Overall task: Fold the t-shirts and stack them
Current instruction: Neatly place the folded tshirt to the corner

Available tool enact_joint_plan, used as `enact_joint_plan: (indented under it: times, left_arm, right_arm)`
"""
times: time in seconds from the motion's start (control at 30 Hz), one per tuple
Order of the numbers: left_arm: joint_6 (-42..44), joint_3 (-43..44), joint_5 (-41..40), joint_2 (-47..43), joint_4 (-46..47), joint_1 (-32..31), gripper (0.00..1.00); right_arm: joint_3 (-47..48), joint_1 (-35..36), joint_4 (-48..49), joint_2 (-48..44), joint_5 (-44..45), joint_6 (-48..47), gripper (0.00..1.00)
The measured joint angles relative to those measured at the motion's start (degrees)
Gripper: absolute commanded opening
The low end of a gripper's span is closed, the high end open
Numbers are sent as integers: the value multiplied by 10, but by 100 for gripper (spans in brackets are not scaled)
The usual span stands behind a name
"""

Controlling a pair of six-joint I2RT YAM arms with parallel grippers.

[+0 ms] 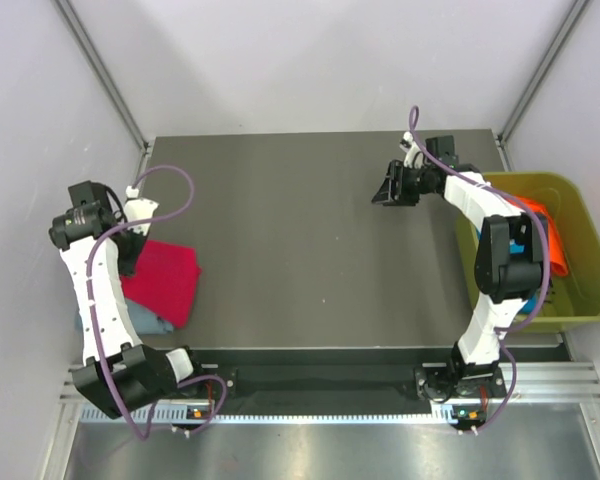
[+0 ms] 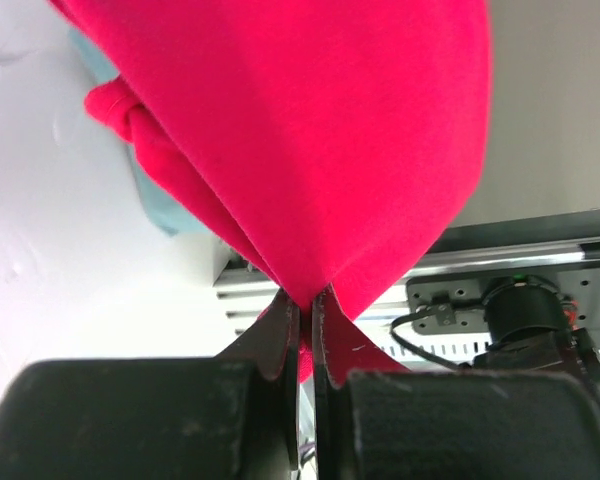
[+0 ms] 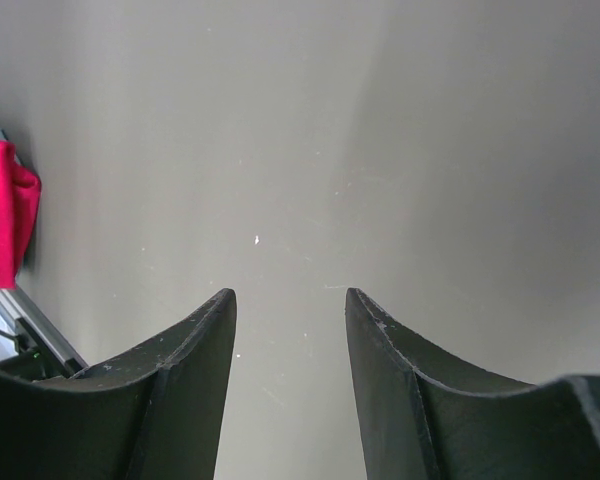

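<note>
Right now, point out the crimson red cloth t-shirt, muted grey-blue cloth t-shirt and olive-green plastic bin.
crimson red cloth t-shirt [image 1: 168, 280]: top external view, middle of the cloth.
muted grey-blue cloth t-shirt [image 1: 155, 323]: top external view, edge showing under the red one.
olive-green plastic bin [image 1: 584, 245]: top external view, right inner wall.

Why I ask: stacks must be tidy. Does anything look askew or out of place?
The red shirt lies skewed on the grey-blue shirt near the table's left edge, blue poking out beneath; the left tool is shut on its bunched edge.
</note>
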Motion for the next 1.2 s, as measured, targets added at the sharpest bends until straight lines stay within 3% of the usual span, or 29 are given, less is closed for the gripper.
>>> enact_joint_plan:
  times: [0.37,1.2]
  left_arm:
    - [47,3,-19,5,0,107,0]
    - [54,4,-80,115,1,200,0]
  right_arm:
    - [0,6,5,18,-4,10,48]
    - [1,16,14,26,-6,14,48]
